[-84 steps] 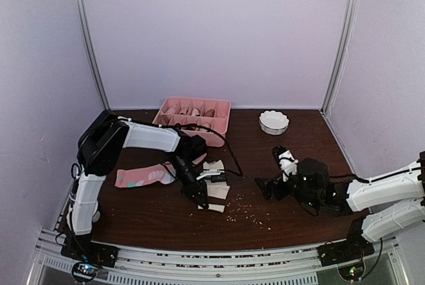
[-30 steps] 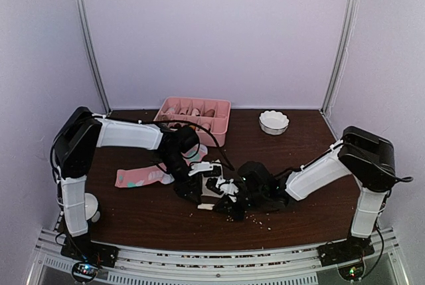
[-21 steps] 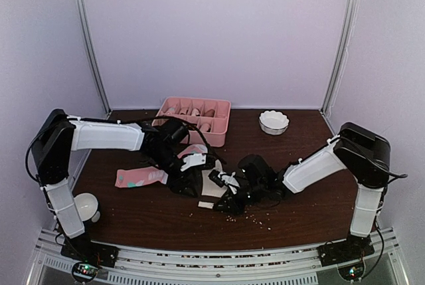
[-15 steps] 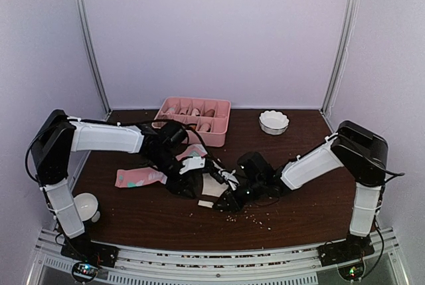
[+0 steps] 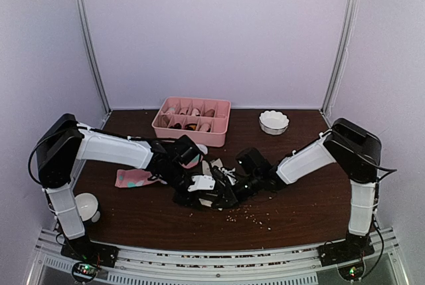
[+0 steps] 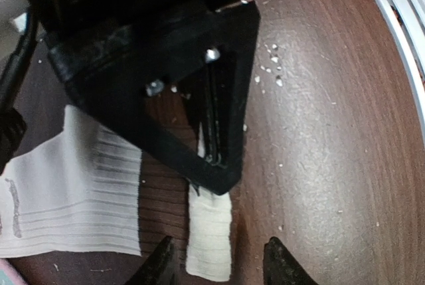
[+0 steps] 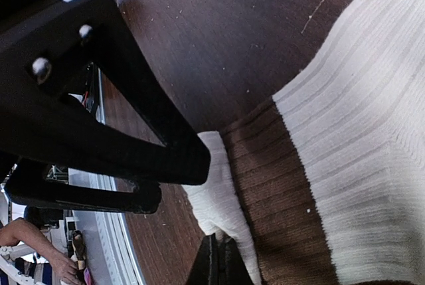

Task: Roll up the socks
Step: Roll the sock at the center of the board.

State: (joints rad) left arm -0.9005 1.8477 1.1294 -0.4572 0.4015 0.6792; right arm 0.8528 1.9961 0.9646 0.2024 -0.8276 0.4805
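Observation:
The cream sock (image 6: 73, 192) lies flat on the dark table, with a narrow cream flap (image 6: 209, 238) sticking out toward me. My left gripper (image 6: 220, 265) is open; its fingertips (image 6: 163, 266) stand on either side of that flap without touching it. My right gripper (image 7: 219, 262) is shut, and its tips rest on the cream edge beside the sock's brown band (image 7: 279, 185). Seen from above, both grippers (image 5: 199, 189) (image 5: 226, 190) meet over the cream sock and hide most of it. The pink sock (image 5: 133, 177) lies flat to the left.
A pink divided tray (image 5: 192, 120) and a small white bowl (image 5: 273, 121) stand at the back. A white cup (image 5: 85, 205) sits by the left arm's base. Crumbs (image 5: 252, 215) are scattered near the front, close to the table's metal rail (image 6: 398, 19).
My left gripper has stayed at the cream flap, and its jaws have opened partway. My right gripper has slid left onto the sock's edge, now shut.

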